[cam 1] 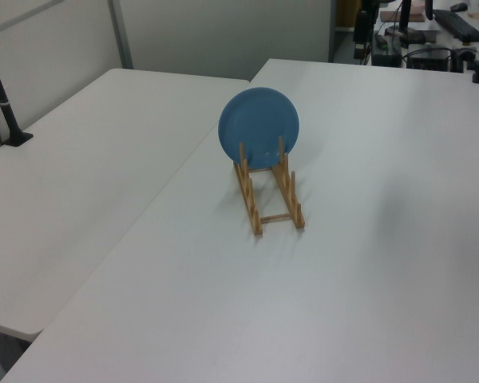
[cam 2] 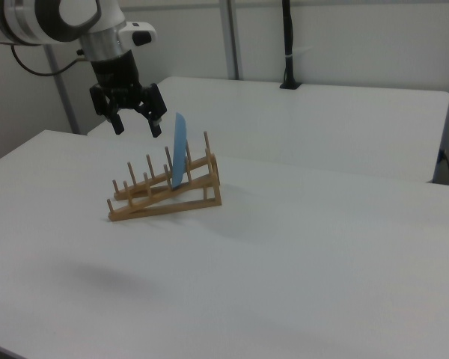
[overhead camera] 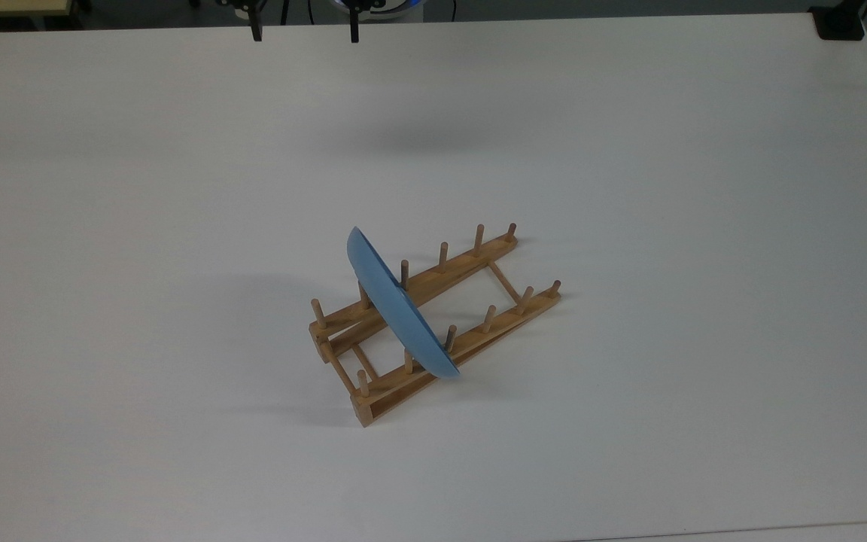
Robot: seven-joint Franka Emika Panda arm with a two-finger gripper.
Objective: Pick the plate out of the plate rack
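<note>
Fingers of the gripper (cam 2: pixel 136 126) were spread apart and pointed down, holding nothing. In the right view the gripper hung in the air above the counter (cam 2: pixel 299 247), just to the right view's left of the plate's top edge and a little higher than it. In the top view two dark finger tips (overhead camera: pixel 257 31) showed at the upper border, well apart from the rack.

After the opening, the order goes from the largest thing down. The white counter (overhead camera: pixel 629 188) carried the rack near its middle, with free space on every side, so I judged the arm could come from above without hitting anything.

The plate rack (overhead camera: pixel 433 324) lay flat on the counter, and in the top view it ran slanted from lower left to upper right. Its two rails carried rows of short pegs, and the pegs were there to keep a plate standing.

The plate (overhead camera: pixel 396 305) stood on its edge across both rails, between pegs near the end that is lower left in the top view. In the left view its round blue face (cam 1: pixel 259 128) was turned to the camera, and it leaned slightly against the pegs behind it.

Because the plate stood upright, its top rim was free, and I think the wide opening was meant to go over this rim. The grasp had not begun yet. A pinch on the thin, glossy rim might slip, and a lift that is not straight up could catch the pegs and drag the light rack.
</note>
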